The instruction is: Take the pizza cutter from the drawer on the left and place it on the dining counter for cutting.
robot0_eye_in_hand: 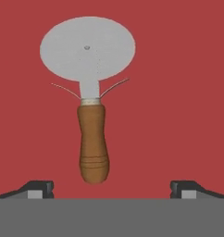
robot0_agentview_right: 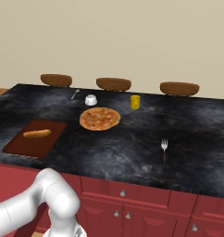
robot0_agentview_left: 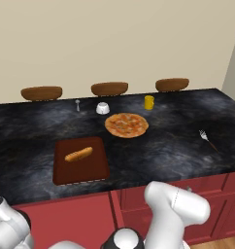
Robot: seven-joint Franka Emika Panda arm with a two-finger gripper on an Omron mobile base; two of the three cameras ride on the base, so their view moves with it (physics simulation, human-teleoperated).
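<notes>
The pizza cutter (robot0_eye_in_hand: 92, 139) lies flat on the red floor of the drawer (robot0_eye_in_hand: 178, 92), its round silver wheel (robot0_eye_in_hand: 87, 48) at the top of the hand view and its orange-brown handle pointing down toward me. My gripper (robot0_eye_in_hand: 111, 187) hovers over the handle's end, open wide, with one dark fingertip (robot0_eye_in_hand: 40, 189) on each side and nothing between them. The dining counter (robot0_agentview_left: 177, 146) is the long black marbled top above the red cabinets, also in the right base view (robot0_agentview_right: 132, 148).
On the counter lie a pizza (robot0_agentview_left: 126, 124), a dark red cutting board (robot0_agentview_left: 92, 170) with a bread roll (robot0_agentview_left: 78, 154), a fork (robot0_agentview_left: 207, 138), a yellow cup (robot0_agentview_left: 149, 102), a white bowl (robot0_agentview_left: 103, 108) and a spoon (robot0_agentview_left: 77, 104). Three brown stools stand behind.
</notes>
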